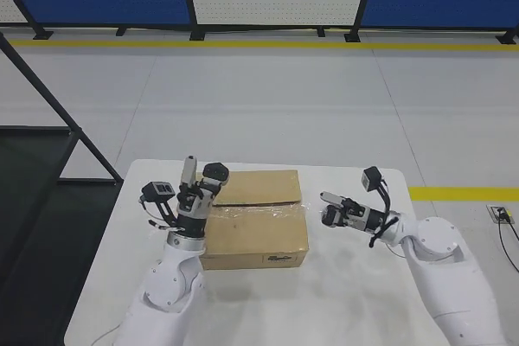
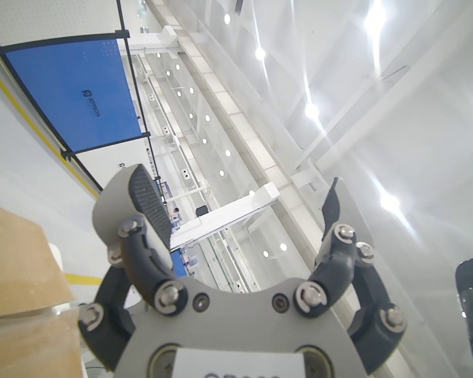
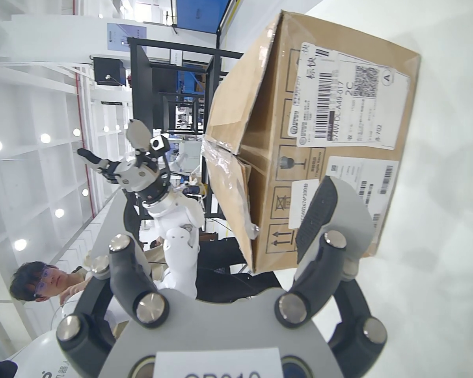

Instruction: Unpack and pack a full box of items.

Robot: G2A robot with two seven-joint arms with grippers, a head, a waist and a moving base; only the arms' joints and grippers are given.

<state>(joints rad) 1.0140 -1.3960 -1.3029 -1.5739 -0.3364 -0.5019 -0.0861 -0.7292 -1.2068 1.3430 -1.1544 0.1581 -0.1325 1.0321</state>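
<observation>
**Table** (image 1: 346,285): a white surface that carries the single box near its middle.

**Box** (image 1: 255,216): brown cardboard, standing flat on the table and touched by neither arm. Its two top flaps are folded down and meet along a seam across the lid, so they hide the contents.

**Left claw** (image 2: 236,198): held at the box's left edge, above the level of the lid and pointing upward and away from it. The jaws stand wide apart with nothing between them.

**Right claw** (image 1: 326,209): level with the box's right side wall, near it but not touching, and aimed toward that wall. These jaws are also spread and hold nothing.

**Labels** (image 3: 347,96): white shipping stickers on the box wall that faces the right claw.

**Tape** (image 3: 220,151): a clear strip running along the flap seam. It is wrinkled at the right end of the box, where the flap edges gape a little.

**Stage of the task**: judged from the closed flaps and both unloaded claws, unpacking has not begun. Opening the seam, lifting the flaps, taking out the items and packing them back all appear to remain.
</observation>
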